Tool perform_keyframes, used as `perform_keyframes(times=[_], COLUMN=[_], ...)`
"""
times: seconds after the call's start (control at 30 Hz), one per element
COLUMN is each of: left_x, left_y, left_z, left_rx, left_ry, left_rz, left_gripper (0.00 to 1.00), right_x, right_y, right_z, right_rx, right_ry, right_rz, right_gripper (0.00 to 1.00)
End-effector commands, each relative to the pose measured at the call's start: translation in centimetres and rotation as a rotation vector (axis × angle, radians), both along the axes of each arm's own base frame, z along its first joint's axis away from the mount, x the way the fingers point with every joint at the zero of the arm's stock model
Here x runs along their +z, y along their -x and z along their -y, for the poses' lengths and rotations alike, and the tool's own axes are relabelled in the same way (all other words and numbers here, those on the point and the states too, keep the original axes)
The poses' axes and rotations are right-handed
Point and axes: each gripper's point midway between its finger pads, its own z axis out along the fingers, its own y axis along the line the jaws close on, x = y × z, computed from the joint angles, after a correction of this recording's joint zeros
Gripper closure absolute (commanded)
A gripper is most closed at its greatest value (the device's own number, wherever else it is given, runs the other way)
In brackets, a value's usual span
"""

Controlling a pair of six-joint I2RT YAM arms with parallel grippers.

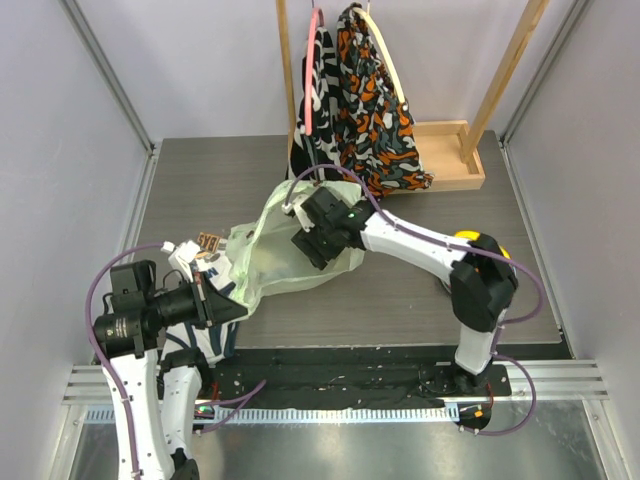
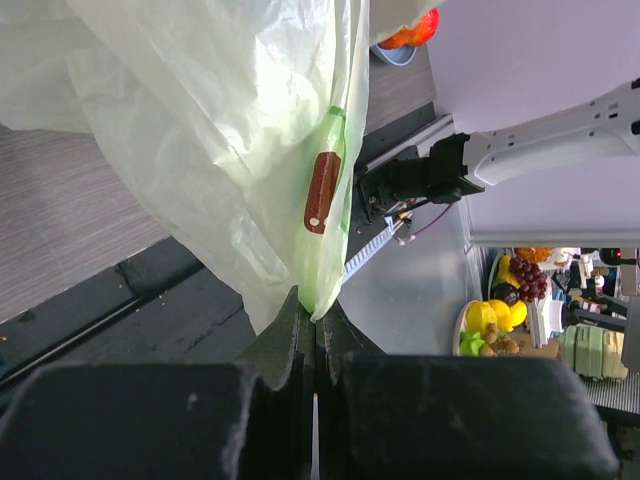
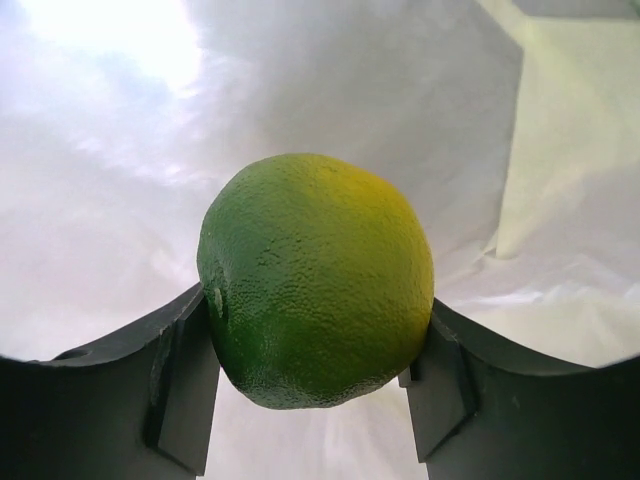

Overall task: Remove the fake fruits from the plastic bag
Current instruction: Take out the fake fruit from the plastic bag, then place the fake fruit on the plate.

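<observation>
Deep inside the bag (image 1: 262,262), my right tool (image 3: 316,312) has the lime (image 3: 315,240) dead centre between its two fingers. The jaws stand partly closed, and the pads look to be touching both flanks of the fruit, so I take it as gripped. The lime is nearly round, a little taller than wide in my wrist view, so it has no long axis I need to line up with. Its skin is pebbled and slightly glossy, dark green shading to yellow at the upper right. It is hard plastic by the look of it, and it could slip under a light squeeze.

The way out lies behind me, back along my forearm through the mouth, which opens toward the right side of the bench (image 1: 420,290). Thin film, pale and crinkled, hangs on all sides of the fruit.

My left tool (image 2: 315,312) is fully closed, pinching the bag's edge at the near left corner, where a green bottle print with a brown label shows on the plastic. It is the anchor; the right arm is the only one near the lime.
</observation>
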Motion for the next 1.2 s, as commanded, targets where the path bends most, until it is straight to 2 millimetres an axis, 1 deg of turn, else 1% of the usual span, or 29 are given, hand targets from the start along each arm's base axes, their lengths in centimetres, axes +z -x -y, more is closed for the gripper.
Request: perform_keyframes(times=[0.0,0.1,0.13,0.2,0.23,0.27,0.37,0.4,0.43,0.47,0.5,0.57,0.6,0.63,0.67,0.7,0.73,0.77,0.8,0.83,0.87,0.9,0.93,0.97,1.0,1.07,1.1,1.13,1.17], left_x=[0.4,0.6,0.7,1.2,1.3,1.8,2.8,3.5,3.8,4.0,4.7,4.9,5.4,5.4,5.6,5.9,6.0,6.2,6.3,6.3,6.3,6.3,6.1,6.1,6.1,5.9,5.9,6.0,5.8], left_y=[-0.3,-0.4,-0.6,-1.3,-1.6,-2.1,-4.0,-5.0,-5.7,-6.3,-7.1,-8.3,-8.9,-9.6,-9.9,-10.4,-10.8,-11.2,-11.3,-11.5,-11.5,-11.6,-11.5,-11.5,-11.4,-11.3,-11.3,-11.2,-11.1], left_z=[0.3,0.2,0.3,0.2,0.1,0.1,-0.4,-0.6,-0.8,-1.1,-1.4,-1.8,-2.0,-2.2,-2.3,-2.4,-2.5,-2.6,-2.6,-2.7,-2.7,-2.7,-2.7,-2.6,-2.7,-2.6,-2.6,-2.5,-2.4], left_rx=[-0.01,-0.006,-0.009,-0.012,-0.008,-0.003,0.026,0.035,0.05,0.063,0.076,0.102,0.11,0.118,0.125,0.127,0.137,0.144,0.147,0.151,0.152,0.157,0.156,0.154,0.156,0.154,0.153,0.147,0.144], left_ry=[0.034,0.035,0.039,0.047,0.051,0.051,0.056,0.052,0.045,0.036,0.021,0.011,0.004,0.005,0.008,0.01,0.014,0.013,0.014,0.015,0.016,0.015,0.017,0.019,0.02,0.022,0.026,0.031,0.033], left_rz=[0.01,0.014,0.018,0.034,0.033,0.044,0.058,0.082,0.088,0.098,0.138,0.138,0.165,0.153,0.153,0.162,0.154,0.165,0.171,0.169,0.171,0.17,0.164,0.163,0.162,0.159,0.156,0.156,0.152], left_gripper=[1.0,1.0,1.0,1.0,1.0,1.0,1.0,1.0,1.0,1.0,1.0,0.99,0.92,0.88,0.83,0.7,0.64,0.58,0.5,0.47,0.44,0.37,0.27,0.2,0.19,0.18,0.18,0.17,0.17], right_x=[5.1,6.0,7.6,8.2,9.9,10.3,12.9,15.2,15.9,17.5,19.9,21.1,22.8,22.5,22.3,22.4,21.3,20.0,19.7,19.1,17.3,17.0,16.1,14.5,13.8,11.9,11.6,10.7,10.4], right_y=[3.5,6.4,7.0,8.9,9.2,9.7,10.7,10.5,10.4,10.3,10.2,9.6,9.4,9.2,7.4,6.9,6.8,5.1,6.2,6.5,6.8,7.5,7.7,8.1,8.1,8.3,7.9,7.5,7.2], right_z=[0.0,-0.8,-1.2,-1.9,-2.6,-2.9,-3.8,-4.2,-3.8,-3.4,-3.2,-1.2,0.2,2.0,4.6,7.3,10.0,14.3,17.0,18.9,21.1,23.8,25.2,26.3,28.4,30.3,31.2,33.4,34.5], right_rx=[0.1,0.198,0.233,0.327,0.362,0.392,0.463,0.47,0.483,0.488,0.499,0.47,0.444,0.407,0.318,0.248,0.181,0.064,0.035,0.009,-0.001,-0.072,-0.109,-0.137,-0.214,-0.278,-0.315,-0.416,-0.468], right_ry=[-0.102,-0.167,-0.227,-0.307,-0.372,-0.39,-0.435,-0.464,-0.449,-0.459,-0.477,-0.421,-0.423,-0.381,-0.345,-0.33,-0.284,-0.229,-0.195,-0.162,-0.091,-0.058,-0.027,0.005,0.041,0.07,0.066,0.064,0.054], right_rz=[0.061,0.02,0.037,0.011,0.047,0.042,0.045,0.082,0.1,0.136,0.187,0.239,0.284,0.269,0.279,0.285,0.246,0.236,0.23,0.234,0.221,0.232,0.221,0.187,0.175,0.124,0.117,0.078,0.061], right_gripper=[0.85,0.85,0.85,0.85,0.85,0.84,0.84,0.84,0.84,0.84,0.84,0.84,0.84,0.84,0.84,0.84,0.84,0.85,0.85,0.85,0.85,0.86,0.87,0.87,0.87,0.88,0.88,0.89,0.89])
